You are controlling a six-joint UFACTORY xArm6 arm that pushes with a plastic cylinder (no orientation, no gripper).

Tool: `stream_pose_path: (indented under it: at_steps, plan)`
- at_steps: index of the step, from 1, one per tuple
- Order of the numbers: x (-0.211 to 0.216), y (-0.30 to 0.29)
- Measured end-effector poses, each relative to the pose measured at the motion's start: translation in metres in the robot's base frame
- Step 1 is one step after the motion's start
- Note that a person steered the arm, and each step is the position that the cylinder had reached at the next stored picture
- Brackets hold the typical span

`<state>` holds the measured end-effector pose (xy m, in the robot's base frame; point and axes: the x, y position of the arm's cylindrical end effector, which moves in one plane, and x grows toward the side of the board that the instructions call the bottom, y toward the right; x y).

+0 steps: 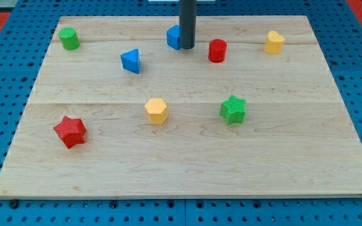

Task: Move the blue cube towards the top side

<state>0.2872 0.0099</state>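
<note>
The blue cube (173,37) sits near the top middle of the wooden board (187,169). The dark rod comes down from the view's top, and my tip (186,47) rests on the board against the cube's right side, hiding part of it. A red cylinder (217,50) stands a short way to the right of the tip.
A blue triangular block (131,61) lies left of the cube. A green cylinder (68,38) is at the top left, a yellow block (273,42) at the top right. A yellow hexagonal block (156,111), a green star (233,109) and a red star (70,131) lie lower down.
</note>
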Motion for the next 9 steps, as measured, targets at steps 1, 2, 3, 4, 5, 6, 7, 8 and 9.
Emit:
stream_pose_path:
  at_steps: [1,2,3,4,5,6,7,8,9]
  plan:
    - [-0.002,0.036]
    - [-0.025,0.049]
    - [-0.047,0.018]
    - [-0.048,-0.008]
    - [-0.041,-0.003]
    - [-0.041,-0.001]
    - [-0.032,0.005]
    - [-0.014,0.014]
    - [-0.019,0.014]
